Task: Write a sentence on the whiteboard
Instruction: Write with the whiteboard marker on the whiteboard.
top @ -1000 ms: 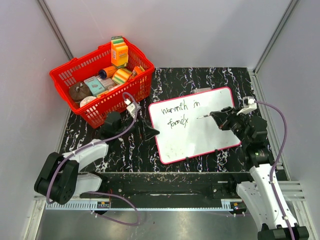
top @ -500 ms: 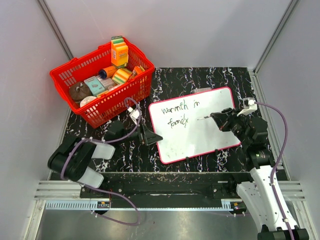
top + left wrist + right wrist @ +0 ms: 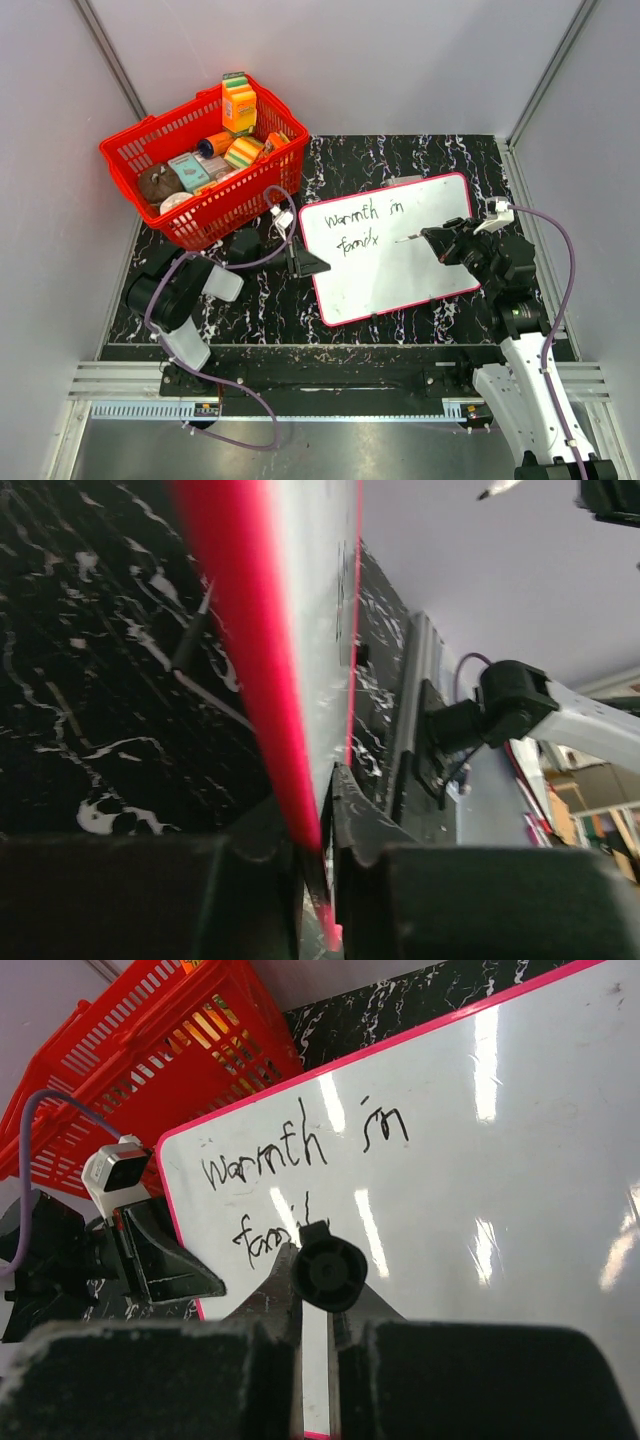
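both grippers closed: one on the board's rim, one on a marker

from above, the flat white whiteboard (image 3: 400, 275) with a thin pink-red frame and rounded corners stands propped up right of centre on the black, white-veined marble-look tabletop (image 3: 270, 310), turned slightly. handwriting near its upper left reads "warmth in" above a second word. the left gripper (image 3: 308, 264) meets the board's left edge. the right gripper (image 3: 436, 238) hangs over its right half with a thin marker (image 3: 410, 237) pointing left. a red plastic lattice basket (image 3: 230, 205) of cartons and packets stands at the far left, near the board but apart from it.

in the left wrist view, the whiteboard (image 3: 240, 630) appears edge-on. its glossy red rim runs between the black jaws, which pinch it.

in the right wrist view, the fingers clamp the marker (image 3: 330, 1272). its round black barrel, seen end-on, hides part of the second word. beyond it, the left gripper (image 3: 175, 1265) sits at the board's rim, with the basket (image 3: 150, 1070) behind.
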